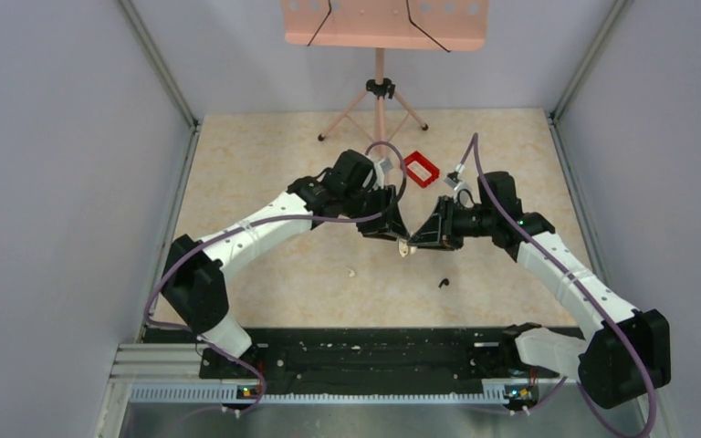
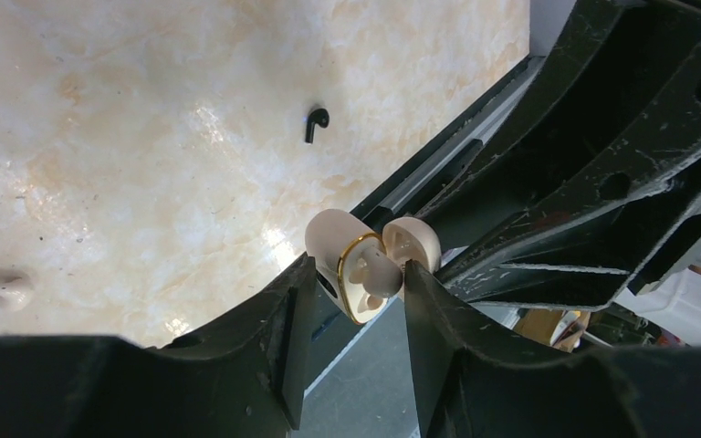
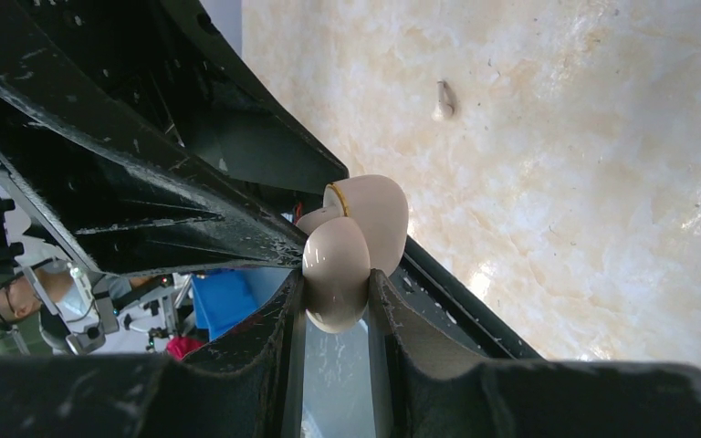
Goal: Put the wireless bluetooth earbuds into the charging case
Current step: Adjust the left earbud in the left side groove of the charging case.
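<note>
Top view: we find the left gripper (image 1: 391, 228) and right gripper (image 1: 424, 235) meeting above the middle of the table (image 1: 265, 164), with the charging case (image 1: 404, 247) between their tips. It is cream-coloured. A black earbud (image 1: 443, 283) lies on the table near the right gripper. A pale earbud (image 1: 352, 272) lies nearer the left arm. A red tray (image 1: 422, 169) sits beyond the grippers.

Left wrist view: the case (image 2: 370, 274) is hinged open, gold rim showing. The left gripper (image 2: 359, 283) brackets it closely on both sides, but we cannot tell whether it is clamped. The black earbud (image 2: 315, 123) and pale earbud (image 2: 0, 287) lie apart on the table.

Right wrist view: the right gripper (image 3: 336, 287) is clamped on one shell of the case (image 3: 356, 246), holding it off the table. The pale earbud (image 3: 442, 100) lies beyond.
</note>
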